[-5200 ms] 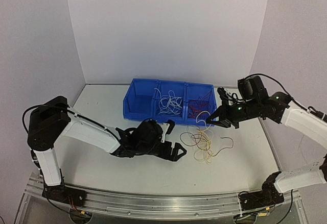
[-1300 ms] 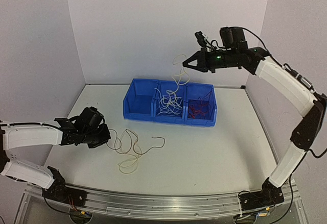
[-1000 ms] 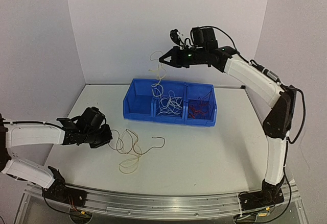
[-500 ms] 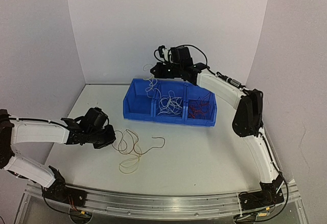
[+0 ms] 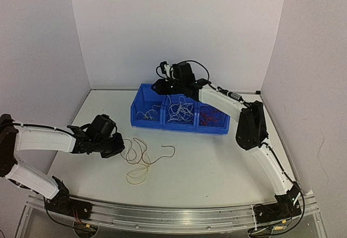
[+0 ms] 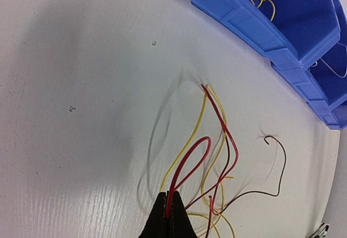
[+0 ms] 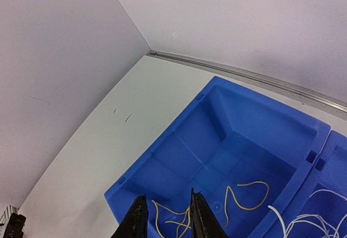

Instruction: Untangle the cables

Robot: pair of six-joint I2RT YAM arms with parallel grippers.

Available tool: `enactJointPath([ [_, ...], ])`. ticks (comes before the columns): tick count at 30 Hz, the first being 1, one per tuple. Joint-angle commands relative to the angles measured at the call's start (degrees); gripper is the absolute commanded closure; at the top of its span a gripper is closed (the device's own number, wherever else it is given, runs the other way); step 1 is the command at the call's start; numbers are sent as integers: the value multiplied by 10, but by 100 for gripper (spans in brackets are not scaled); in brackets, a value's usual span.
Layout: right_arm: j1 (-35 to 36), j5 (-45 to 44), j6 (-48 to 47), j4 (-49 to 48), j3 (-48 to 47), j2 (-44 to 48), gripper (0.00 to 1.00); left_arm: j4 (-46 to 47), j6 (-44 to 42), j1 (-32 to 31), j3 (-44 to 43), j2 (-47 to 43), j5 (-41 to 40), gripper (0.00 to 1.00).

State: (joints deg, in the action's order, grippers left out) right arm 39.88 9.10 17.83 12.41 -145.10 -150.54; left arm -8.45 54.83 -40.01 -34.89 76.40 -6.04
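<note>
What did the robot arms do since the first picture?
The right tool lifted a yellow wire out of the tangle, carried it left and let it go into the left bin. The left tool dragged the remaining tangle leftward, still pinching it. The bins, white wires and red wires inside stayed put.

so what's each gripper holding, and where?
Left gripper is shut on the thin red wire, pinching its loop's near end. Right gripper holds nothing, jaws apart over the blue plastic bin.
</note>
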Motion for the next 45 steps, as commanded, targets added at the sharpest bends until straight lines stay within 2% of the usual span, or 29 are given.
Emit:
enactJointPath([
  [1,4,34,-18,-8,10,49,70,14,-7,1,-23,8,1,100],
  [4,11,59,-50,10,65,105,61,5,-4,1,-27,9,-3,99],
  [6,19,71,-84,29,116,161,51,1,-2,1,-28,8,-5,98],
  [11,56,82,-125,60,318,303,34,-9,2,1,-24,-4,-13,98],
  [15,102,42,-77,72,462,389,28,-13,6,1,-16,-17,-19,99],
  [19,164,-27,15,79,550,396,27,-20,12,1,-14,-26,-25,100],
  [21,196,-59,38,87,556,374,27,-23,14,1,-12,-31,-27,100],
  [25,255,-151,42,166,480,307,30,-28,15,1,-8,-41,-29,100],
  [29,290,-193,67,186,456,271,32,-26,19,1,1,-51,-30,100],
  [39,317,-253,122,201,433,208,39,-14,22,1,15,-66,-21,100],
  [45,317,-247,142,200,403,173,47,-10,26,1,25,-77,-21,100],
])
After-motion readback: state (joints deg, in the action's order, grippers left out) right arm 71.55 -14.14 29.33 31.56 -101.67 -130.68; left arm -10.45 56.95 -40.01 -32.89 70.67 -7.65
